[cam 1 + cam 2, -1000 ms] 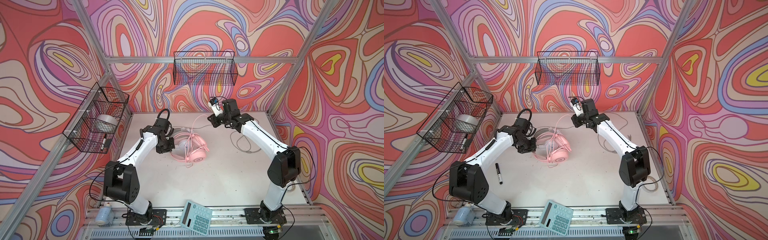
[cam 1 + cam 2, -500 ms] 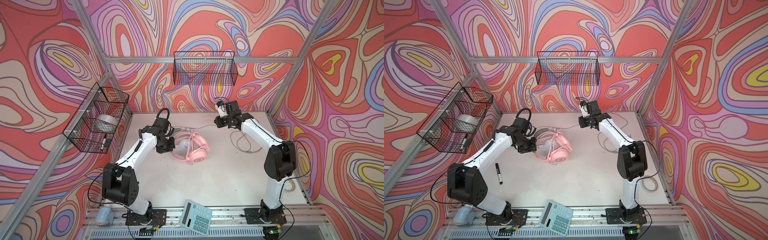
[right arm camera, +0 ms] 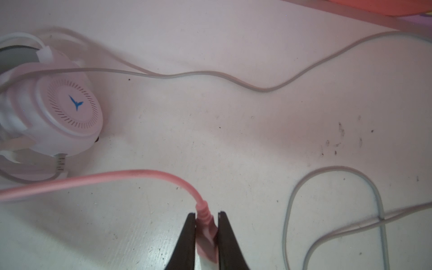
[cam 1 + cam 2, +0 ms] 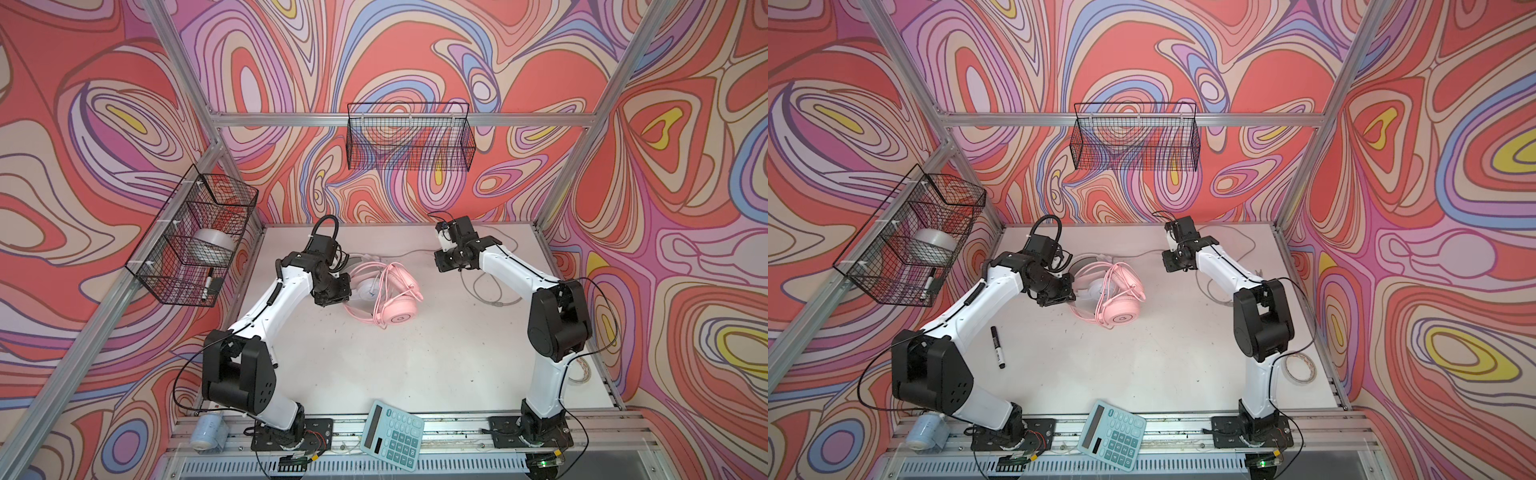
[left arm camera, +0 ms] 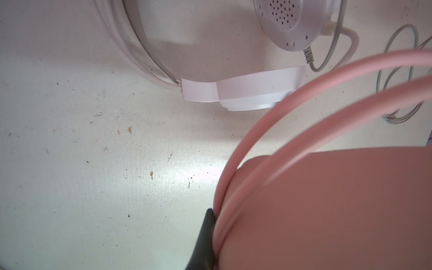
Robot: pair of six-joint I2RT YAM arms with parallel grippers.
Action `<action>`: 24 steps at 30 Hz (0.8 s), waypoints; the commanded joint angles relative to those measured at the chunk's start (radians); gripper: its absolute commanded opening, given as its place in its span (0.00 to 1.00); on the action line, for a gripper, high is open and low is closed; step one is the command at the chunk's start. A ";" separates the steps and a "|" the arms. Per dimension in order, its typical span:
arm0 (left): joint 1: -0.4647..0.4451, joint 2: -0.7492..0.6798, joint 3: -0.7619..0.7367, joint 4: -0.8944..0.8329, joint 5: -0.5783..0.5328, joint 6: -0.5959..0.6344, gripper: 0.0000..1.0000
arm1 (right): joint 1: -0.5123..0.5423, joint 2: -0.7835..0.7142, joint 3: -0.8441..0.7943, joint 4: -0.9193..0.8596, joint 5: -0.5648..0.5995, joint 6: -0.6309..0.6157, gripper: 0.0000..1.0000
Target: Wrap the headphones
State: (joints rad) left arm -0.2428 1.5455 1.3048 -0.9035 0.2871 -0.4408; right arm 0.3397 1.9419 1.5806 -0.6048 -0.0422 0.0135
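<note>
Right claw [image 3: 207, 214] grips the pink plug [image 3: 205, 230]; left claw [image 4: 336, 296] clamps the pink headset [image 4: 399, 311]. A taut pull could drag the white headset [image 3: 70, 105] along.

1. In the left wrist view, the pink headset [image 5: 327, 210] was a close blur, cut by the frame, and it hid one finger of the left gripper [image 5: 216, 233].
2. The pink plug [image 3: 207, 243] ran off the right wrist view's edge.
</note>
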 commanded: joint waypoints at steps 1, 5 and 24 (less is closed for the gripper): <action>0.000 -0.036 0.021 0.031 0.064 -0.009 0.00 | -0.016 0.017 -0.026 -0.026 0.080 0.014 0.00; 0.003 -0.039 0.022 0.026 0.064 -0.008 0.00 | -0.035 0.014 -0.040 -0.029 0.118 0.022 0.00; 0.030 -0.071 -0.043 0.010 0.068 0.022 0.00 | -0.137 -0.019 -0.049 -0.020 0.197 0.034 0.00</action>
State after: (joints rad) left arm -0.2272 1.5337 1.2690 -0.9047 0.2890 -0.4152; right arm 0.2157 1.9450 1.5368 -0.6212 0.1051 0.0437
